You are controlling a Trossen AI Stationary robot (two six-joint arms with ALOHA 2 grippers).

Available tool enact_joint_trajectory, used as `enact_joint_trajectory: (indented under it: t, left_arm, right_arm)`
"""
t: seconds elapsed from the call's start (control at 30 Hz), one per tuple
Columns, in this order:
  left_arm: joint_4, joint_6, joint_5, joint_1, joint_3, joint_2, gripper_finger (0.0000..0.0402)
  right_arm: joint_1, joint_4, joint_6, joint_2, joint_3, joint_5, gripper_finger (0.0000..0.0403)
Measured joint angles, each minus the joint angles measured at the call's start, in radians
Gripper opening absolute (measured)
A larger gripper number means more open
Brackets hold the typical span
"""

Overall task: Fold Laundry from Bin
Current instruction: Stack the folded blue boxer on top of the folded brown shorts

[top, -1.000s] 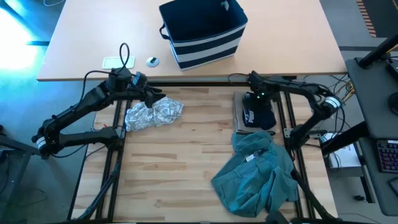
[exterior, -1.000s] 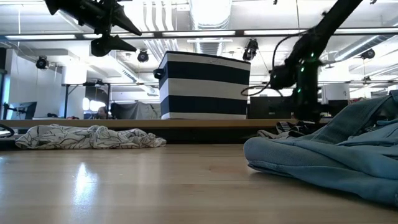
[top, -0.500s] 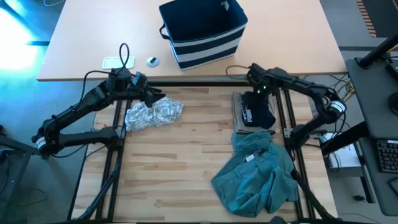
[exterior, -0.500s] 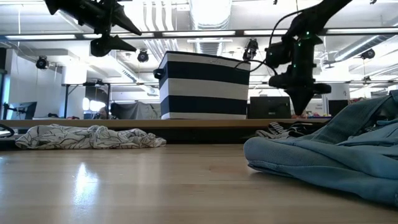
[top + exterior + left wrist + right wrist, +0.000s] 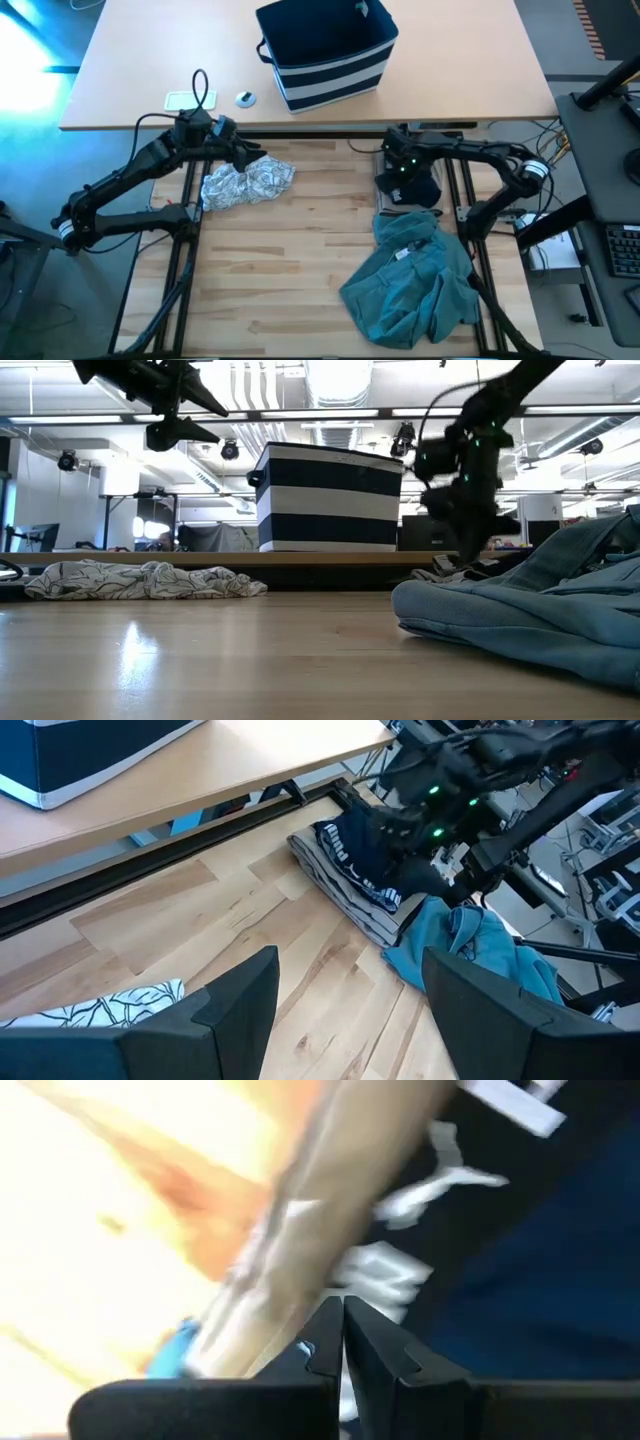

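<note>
A dark navy garment with white print (image 5: 415, 183) lies folded on a tan one (image 5: 342, 898) at the table's far right. My right gripper (image 5: 398, 172) hangs shut over this stack's left edge, fingers pointing steeply down. The large teal garment (image 5: 412, 282) lies crumpled at the near right. A grey-white patterned garment (image 5: 246, 181) lies bunched at the far left. My left gripper (image 5: 350, 1020) is held open in the air just above and beyond it. The striped navy bin (image 5: 327, 47) stands on the light table behind. My right gripper comes from above with shut fingers (image 5: 343, 1320) at the stack's left edge, where the tan layer (image 5: 300, 1230) meets the navy one (image 5: 530, 1250). Nothing sits between the fingers. I cannot tell whether the tips touch the cloth.
The bin's light table (image 5: 460, 70) also bears a white pad (image 5: 180, 100) and a small round thing (image 5: 245, 98). Dark frame rails (image 5: 300, 137) edge the wooden worktop. Bare wood (image 5: 290, 260) lies between the patterned and teal garments.
My right gripper has swung from the stack's far side toward the table's left and near edge, rolling as it went, and stays shut. The garments lie as before.
</note>
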Motion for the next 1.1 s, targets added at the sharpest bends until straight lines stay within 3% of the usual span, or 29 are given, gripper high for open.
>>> enact_joint_trajectory:
  t: [0.07,0.27,0.47,0.67,0.8,0.9,1.1]
  left_arm:
    - [0.001,-0.003,0.0,0.0,0.0,0.0,0.023]
    - [-0.002,-0.014,0.0,0.0,0.0,0.0,0.023]
    - [-0.004,-0.008,0.0,0.0,0.0,0.0,0.023]
    - [-0.005,0.01,0.0,0.0,0.0,0.0,0.023]
    - [-0.005,0.013,0.0,0.0,0.0,0.0,0.023]
    - [-0.005,0.021,0.0,0.0,0.0,0.0,0.023]
    - [-0.006,0.021,0.0,0.0,0.0,0.0,0.023]
  right_arm:
    - [0.0,-0.069,-0.004,-0.029,0.04,0.015,0.0009]
    - [-0.002,-0.393,0.016,-0.101,0.1,0.198,0.0009]
    - [0.011,-0.476,0.128,-0.155,-0.049,0.297,0.0009]
    - [0.035,-0.296,0.224,-0.166,-0.255,0.191,0.0009]
    - [0.041,-0.236,0.266,-0.172,-0.296,0.143,0.0009]
    - [0.04,-0.305,0.252,-0.185,-0.247,0.138,0.0009]
    - [0.039,-0.457,0.226,-0.246,-0.022,0.17,0.0009]
